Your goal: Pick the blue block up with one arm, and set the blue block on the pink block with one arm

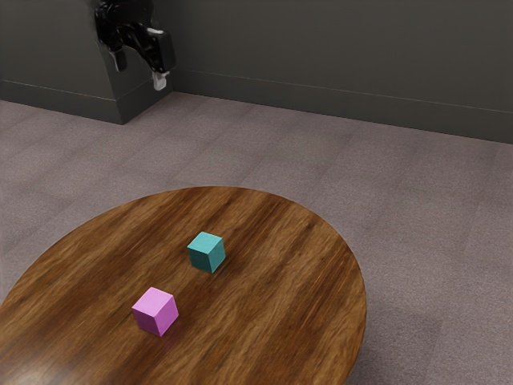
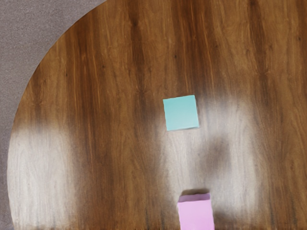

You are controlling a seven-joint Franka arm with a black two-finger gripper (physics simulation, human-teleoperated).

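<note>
A teal-blue block (image 1: 207, 251) sits near the middle of the round wooden table (image 1: 288, 321). A pink block (image 1: 155, 310) rests a short way in front of it, toward the exterior view's left, and the two are apart. My gripper (image 1: 140, 70) hangs high above the floor at the exterior view's upper left, far from both blocks, open with nothing between its fingers. The wrist view looks straight down on the blue block (image 2: 181, 112) and the pink block (image 2: 195, 213), both flat on the table (image 2: 96, 96).
Grey carpet floor (image 1: 401, 184) surrounds the table, and a dark wall runs along the back. A corner of the wall juts out behind the arm at the upper left. The table's curved edge (image 2: 45, 57) shows in the wrist view.
</note>
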